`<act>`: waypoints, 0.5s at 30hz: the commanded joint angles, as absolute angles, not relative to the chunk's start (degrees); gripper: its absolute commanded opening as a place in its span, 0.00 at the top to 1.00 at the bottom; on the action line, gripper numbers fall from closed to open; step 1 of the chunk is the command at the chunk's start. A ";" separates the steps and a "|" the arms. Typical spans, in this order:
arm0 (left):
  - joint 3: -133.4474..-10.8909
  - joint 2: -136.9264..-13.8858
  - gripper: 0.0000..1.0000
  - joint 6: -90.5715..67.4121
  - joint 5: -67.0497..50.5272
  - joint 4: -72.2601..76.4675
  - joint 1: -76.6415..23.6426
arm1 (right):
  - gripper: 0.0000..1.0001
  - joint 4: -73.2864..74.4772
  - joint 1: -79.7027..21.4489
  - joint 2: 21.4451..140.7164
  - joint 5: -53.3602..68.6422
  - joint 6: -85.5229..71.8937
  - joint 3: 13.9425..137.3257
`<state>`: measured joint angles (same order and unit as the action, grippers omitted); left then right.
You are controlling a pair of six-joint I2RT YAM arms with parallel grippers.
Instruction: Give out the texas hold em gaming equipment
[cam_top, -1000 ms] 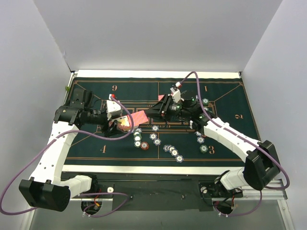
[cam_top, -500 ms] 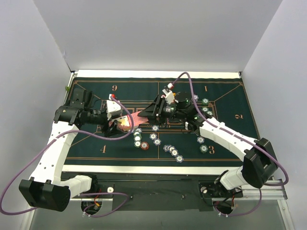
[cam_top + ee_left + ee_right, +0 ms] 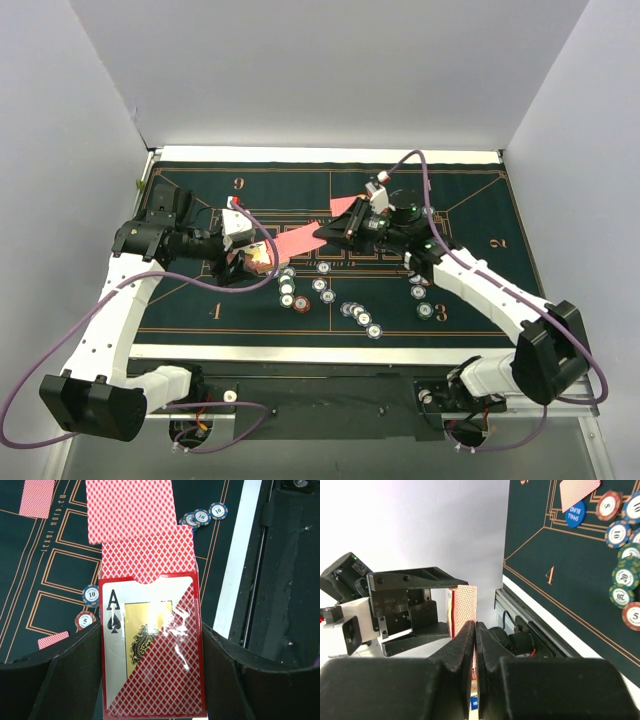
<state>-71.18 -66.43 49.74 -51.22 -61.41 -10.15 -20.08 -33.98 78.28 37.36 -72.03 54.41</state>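
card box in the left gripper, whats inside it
Red-backed playing cards poke out of the card box; the topmost card sits further out, pinched by the right gripper. The box front hides how many are inside.

- card box [image 3: 152, 650]: red with a white diamond lattice, plus a black ace of spades and a gold emblem on a pale panel
- playing card [image 3: 131, 510]: red-and-white diamond lattice back
- felt mat [image 3: 470, 215]: dark green, gold lines and numbers
- "10" chip [image 3: 91, 595]: blue with white edge marks
- "5" chip [image 3: 84, 621]: red with white edge marks
- small blind disc [image 3: 575, 512]: blue, white lettering
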 commanded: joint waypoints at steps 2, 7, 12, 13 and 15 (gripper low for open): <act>-73.92 -65.30 0.61 50.01 -53.79 -59.33 -10.20 | 1.00 -20.66 -30.51 72.78 38.32 -71.54 52.30; -73.92 -65.30 0.61 50.01 -53.79 -59.33 -10.20 | 1.00 -14.96 -25.24 68.22 39.73 -68.39 48.00; -74.18 -65.39 0.61 50.01 -54.05 -59.33 -10.37 | 1.00 -4.08 -15.84 63.90 38.07 -59.35 41.93; -74.27 -65.30 0.61 50.01 -54.14 -59.33 -10.28 | 1.00 -3.09 -13.65 63.55 37.27 -58.28 39.92; -74.35 -65.48 0.61 50.01 -54.05 -59.24 -10.28 | 1.00 -1.94 -11.44 63.54 35.43 -56.43 36.76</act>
